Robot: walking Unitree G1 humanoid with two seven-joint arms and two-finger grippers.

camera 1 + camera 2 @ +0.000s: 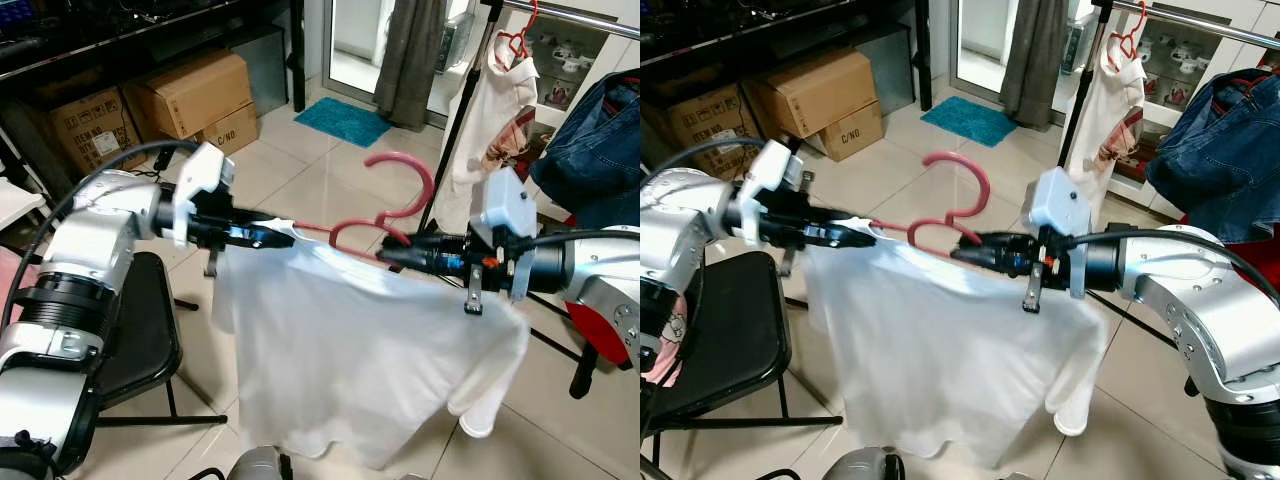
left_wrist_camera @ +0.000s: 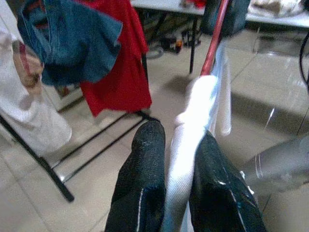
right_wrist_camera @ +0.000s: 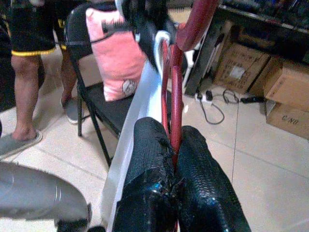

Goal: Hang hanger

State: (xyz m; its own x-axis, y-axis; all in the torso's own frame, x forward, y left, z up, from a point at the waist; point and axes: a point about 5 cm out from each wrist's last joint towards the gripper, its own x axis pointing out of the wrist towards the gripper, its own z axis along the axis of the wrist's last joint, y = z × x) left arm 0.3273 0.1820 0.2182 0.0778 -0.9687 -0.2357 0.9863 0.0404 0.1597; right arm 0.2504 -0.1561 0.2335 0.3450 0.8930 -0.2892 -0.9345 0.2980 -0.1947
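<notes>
A red plastic hanger [image 1: 395, 190] carries a white T-shirt [image 1: 340, 350] and is held in mid-air between my two arms. My left gripper [image 1: 275, 236] is shut on the shirt's shoulder over the hanger's end; in the left wrist view white cloth [image 2: 186, 145] is pinched between the black fingers [image 2: 145, 183]. My right gripper [image 1: 392, 252] is shut on the hanger's red bar near the hook, as the right wrist view shows [image 3: 175, 145]. The clothes rail [image 1: 590, 18] stands at the far right, above and beyond the hanger.
On the rail hang a white printed shirt [image 1: 495, 120] on a red hanger and a blue denim garment [image 1: 600, 140]. A black chair [image 1: 140, 340] stands to my left, cardboard boxes [image 1: 190, 95] behind it. A person's legs [image 3: 24, 72] show in the right wrist view.
</notes>
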